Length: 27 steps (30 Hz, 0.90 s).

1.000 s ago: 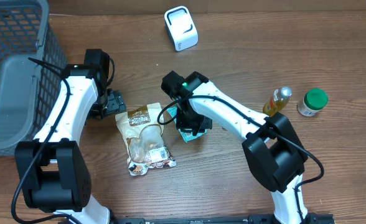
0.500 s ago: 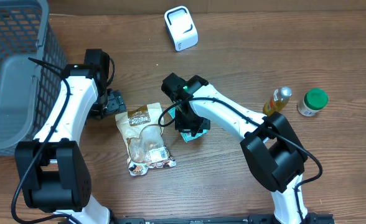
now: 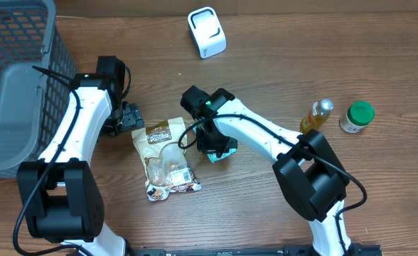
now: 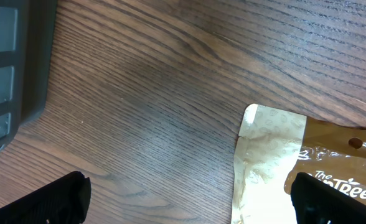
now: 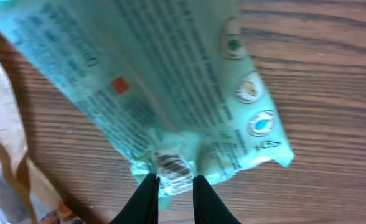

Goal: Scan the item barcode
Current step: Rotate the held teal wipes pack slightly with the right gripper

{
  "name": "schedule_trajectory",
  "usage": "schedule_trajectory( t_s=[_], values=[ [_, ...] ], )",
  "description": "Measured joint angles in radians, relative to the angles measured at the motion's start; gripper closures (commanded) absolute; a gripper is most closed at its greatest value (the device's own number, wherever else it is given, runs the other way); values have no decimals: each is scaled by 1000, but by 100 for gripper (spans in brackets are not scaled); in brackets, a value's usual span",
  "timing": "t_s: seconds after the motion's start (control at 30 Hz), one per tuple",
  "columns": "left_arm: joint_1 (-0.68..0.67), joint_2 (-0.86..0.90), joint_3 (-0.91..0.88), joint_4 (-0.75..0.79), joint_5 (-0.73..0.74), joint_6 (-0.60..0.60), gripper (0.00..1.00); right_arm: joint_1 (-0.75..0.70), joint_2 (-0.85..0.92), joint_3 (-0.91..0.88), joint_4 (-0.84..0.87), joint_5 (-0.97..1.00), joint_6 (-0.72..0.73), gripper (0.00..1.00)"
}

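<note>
Right tool (image 5: 173, 180) shifted left, hovering over teal packet (image 5: 170, 93), snack bag (image 3: 168, 160) beside

A brown wooden surface (image 3: 266, 206) fills almost the whole overhead view, its dark grain running sideways away from the grey mesh basket (image 3: 10, 85) that stands at one end. Level with the basket's far rim, a paler tan strip (image 3: 337, 4) follows the back edge of the wood; what it belongs to cannot be told. The light is soft and even, leaving only faint, blurred shadows on the wood beside the basket. Up close the grain shows fine, matte streaks.
</note>
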Motion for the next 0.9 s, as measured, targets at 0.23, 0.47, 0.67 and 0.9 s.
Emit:
schedule_trajectory(
  t_s=[0.23, 0.47, 0.67, 0.9],
  values=[
    [0, 0, 0, 0, 0, 0, 0, 5, 0, 0, 5, 0, -43, 82],
    [0, 0, 0, 0, 0, 0, 1, 5, 0, 0, -5, 12, -158, 83],
    [0, 0, 0, 0, 0, 0, 0, 3, 0, 0, -14, 30, -204, 82],
    [0, 0, 0, 0, 0, 0, 0, 3, 0, -3, 10, 29, -219, 82]
  ],
)
